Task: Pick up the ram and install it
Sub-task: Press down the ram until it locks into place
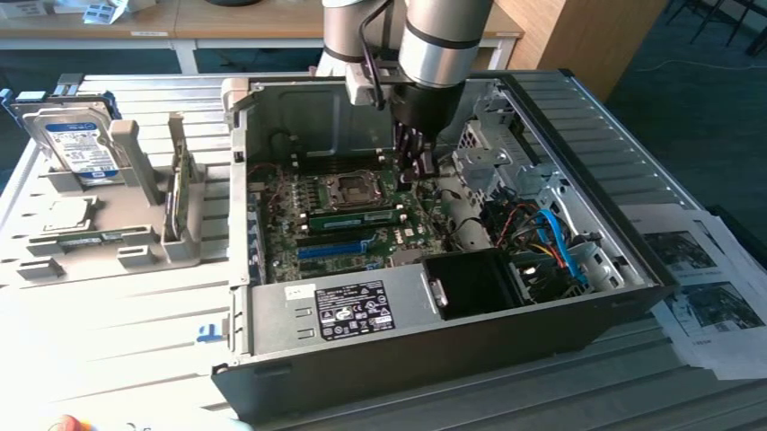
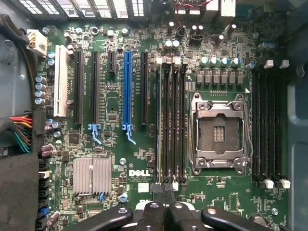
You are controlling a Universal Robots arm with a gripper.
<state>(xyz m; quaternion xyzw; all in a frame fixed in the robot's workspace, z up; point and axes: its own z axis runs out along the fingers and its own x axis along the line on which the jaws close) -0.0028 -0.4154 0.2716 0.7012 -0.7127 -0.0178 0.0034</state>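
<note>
While the arm (image 1: 437, 45) is reached down into the open PC case (image 1: 396, 346) on the table (image 1: 120, 314), the jaws are seen shut, tips pressed together, closed on themselves rather than on a part. They are positioned above the motherboard (image 1: 287, 211), over one end of the bank of black memory slots (image 2: 171, 120) next to the CPU socket (image 1: 355, 187). The ram (image 1: 359, 218) is seen as a green stick down on the board, set between the CPU socket and the blue slot (image 1: 333, 248), apart from the jaws. Its long axis is laid parallel to the blue slot, running from the exterior view's left to its right. It appears to be stood on its long edge in a slot; whether it is fully latched cannot be told. Outside the case, at the exterior view's left, a hard drive (image 1: 78, 144) is propped in a grey fixture (image 1: 138, 193). Printed sheets (image 1: 701, 287) are lying at the exterior view's right.
</note>
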